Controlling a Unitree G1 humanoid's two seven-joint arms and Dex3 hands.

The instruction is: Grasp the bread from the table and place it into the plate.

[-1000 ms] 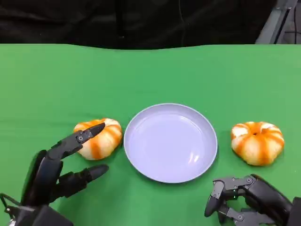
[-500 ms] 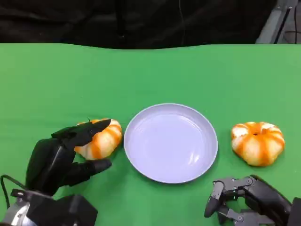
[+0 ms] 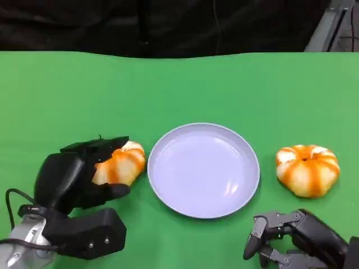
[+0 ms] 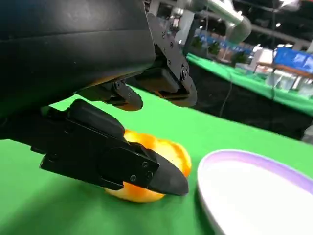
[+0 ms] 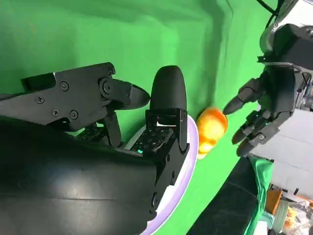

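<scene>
Bread [image 3: 120, 164] sat on the green table [image 3: 179, 84], just left of the plate [image 3: 203, 169]. Left hand [image 3: 76, 175], open beside it a second earlier, had reached around it, still open. Right hand [image 3: 280, 235] stayed curled, holding nothing, at the near edge.

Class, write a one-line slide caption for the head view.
Left hand reaches, still open, around the left bread beside the empty lavender plate; a second bread waits to the plate's right on the green table.

The plate [image 3: 203, 169] sits mid-table [image 3: 179, 89]. One bread [image 3: 120, 163] lies just left of it, under the left hand [image 3: 73, 176]. Another bread [image 3: 307, 169] lies right of the plate, beyond the right hand [image 3: 291, 238].
</scene>
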